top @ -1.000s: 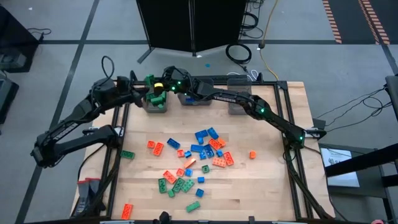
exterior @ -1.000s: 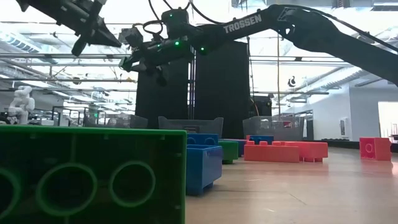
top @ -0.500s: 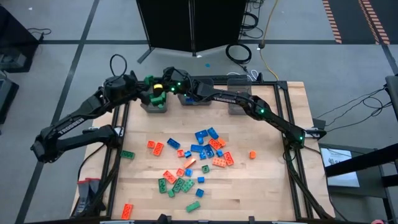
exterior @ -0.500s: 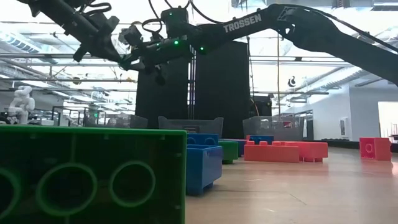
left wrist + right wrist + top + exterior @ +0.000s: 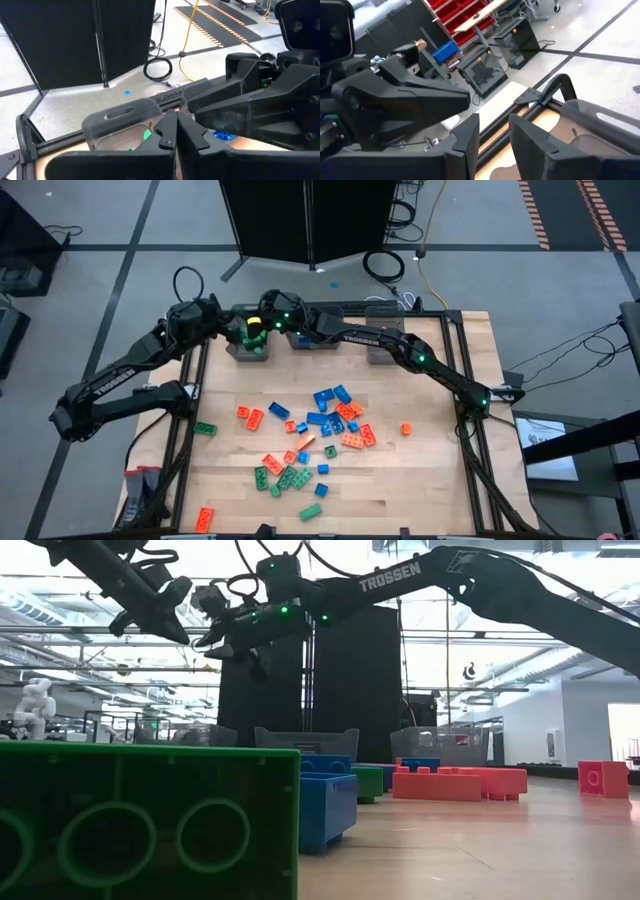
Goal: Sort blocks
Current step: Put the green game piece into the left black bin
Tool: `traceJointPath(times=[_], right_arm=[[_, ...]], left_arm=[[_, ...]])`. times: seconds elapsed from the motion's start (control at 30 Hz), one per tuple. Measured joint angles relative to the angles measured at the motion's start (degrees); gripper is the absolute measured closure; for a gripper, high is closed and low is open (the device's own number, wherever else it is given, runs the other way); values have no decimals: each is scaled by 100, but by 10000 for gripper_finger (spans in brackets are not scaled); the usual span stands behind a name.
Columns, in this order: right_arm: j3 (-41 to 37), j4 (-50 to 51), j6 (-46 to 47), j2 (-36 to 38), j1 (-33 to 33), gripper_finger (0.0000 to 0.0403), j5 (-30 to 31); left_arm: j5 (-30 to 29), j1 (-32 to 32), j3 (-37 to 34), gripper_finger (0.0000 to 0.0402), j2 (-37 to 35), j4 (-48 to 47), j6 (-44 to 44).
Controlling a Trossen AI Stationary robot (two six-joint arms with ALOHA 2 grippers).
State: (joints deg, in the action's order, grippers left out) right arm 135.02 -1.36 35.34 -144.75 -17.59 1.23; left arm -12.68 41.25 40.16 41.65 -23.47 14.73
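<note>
The light wooden worktop (image 5: 430, 470) with a black metal frame carries the small studded plastic blocks (image 5: 310, 435) in green, blue and orange-red. Most of them lie scattered in the middle and toward the near edge. One orange-red block (image 5: 205, 518) lies at the near left corner, one green block (image 5: 205, 428) near the left edge, and a small orange block (image 5: 407, 428) alone toward the right edge. In the low view a big green block (image 5: 150, 822) stands just in front of the camera.

Along the far edge stand three grey translucent rectangular bins (image 5: 384, 345); the left bin (image 5: 250, 348) has green pieces inside. Both arms reach over this left bin. The left gripper (image 5: 172, 131) has its fingers pressed together with nothing between them. The right gripper (image 5: 494, 131) shows a narrow gap between its fingers, and I see nothing held there.

On the right arm the white word "TROSSEN" (image 5: 398, 578) can be read. Beyond the worktop the floor is grey with dark lines, a black cabinet (image 5: 308, 220) stands behind the far edge, and coiled cables (image 5: 384, 264) lie beside it. The right wrist view shows red shelves (image 5: 455, 11) in the room.
</note>
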Motion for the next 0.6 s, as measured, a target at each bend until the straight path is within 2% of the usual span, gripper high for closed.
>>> traceJointPath(times=[0.17,0.23,0.37,0.47,0.6], right_arm=[[0,106,-12,0,11,303,-148],[0,106,-118,0,-4,303,-543],[0,569,-311,143,-72,306,-1796],[2,1647,-706,345,-117,317,-2602],[2,3622,-1682,575,-124,329,-2892]], left_arm=[[181,0,0,402,-16,-83,-16],[450,0,36,402,-74,-282,-10],[1074,-2,286,402,-242,-1219,-39],[1450,-15,441,402,-450,-2107,-159],[1728,-102,589,402,-784,-3196,-94]])
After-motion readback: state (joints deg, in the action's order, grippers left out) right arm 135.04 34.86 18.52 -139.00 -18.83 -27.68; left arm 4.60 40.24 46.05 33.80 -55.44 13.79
